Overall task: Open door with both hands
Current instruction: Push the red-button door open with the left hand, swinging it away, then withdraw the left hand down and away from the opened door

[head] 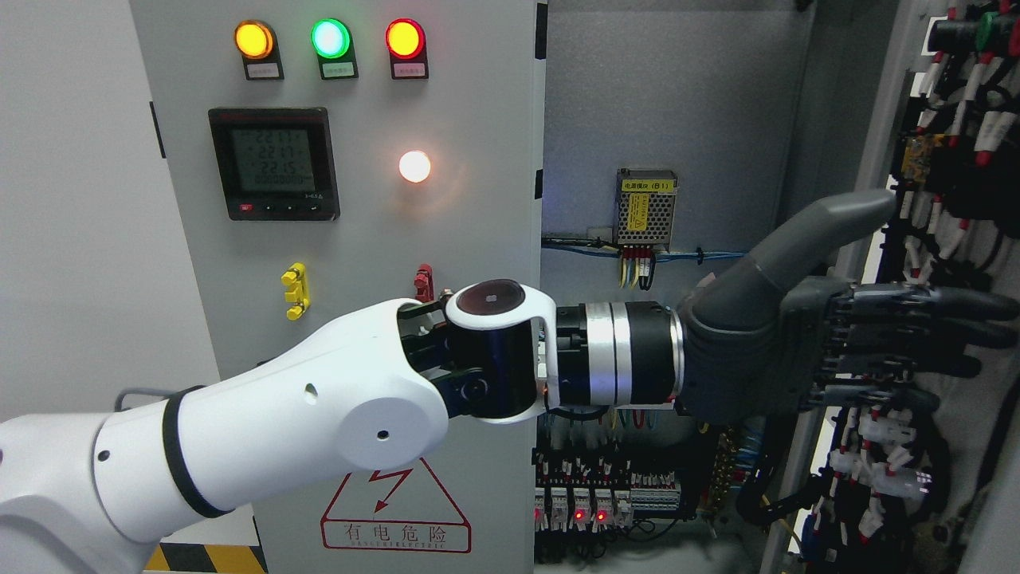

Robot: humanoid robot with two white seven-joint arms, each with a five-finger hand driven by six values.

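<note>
A grey electrical cabinet fills the view. Its left door point(358, 335) is closed and carries lamps and a meter. The right door point(956, 199) stands swung open at the far right, its wired inner face turned toward me. My left arm comes in from the lower left and reaches across the open cabinet interior point(677, 119). My left hand point(916, 311) is open, with its fingers point(932, 335) stretched flat to the right over the open door's edge and its thumb point(837, 219) raised. I cannot tell whether the fingers touch the door. The right hand is out of view.
The closed door holds yellow, green and red lamps point(331, 38), a digital meter point(273, 163), a lit white lamp point(414, 166) and a warning triangle point(396, 514). Inside are a power supply point(646, 206) and breakers point(606, 502) with red lights. Hazard stripes point(207, 558) mark the floor.
</note>
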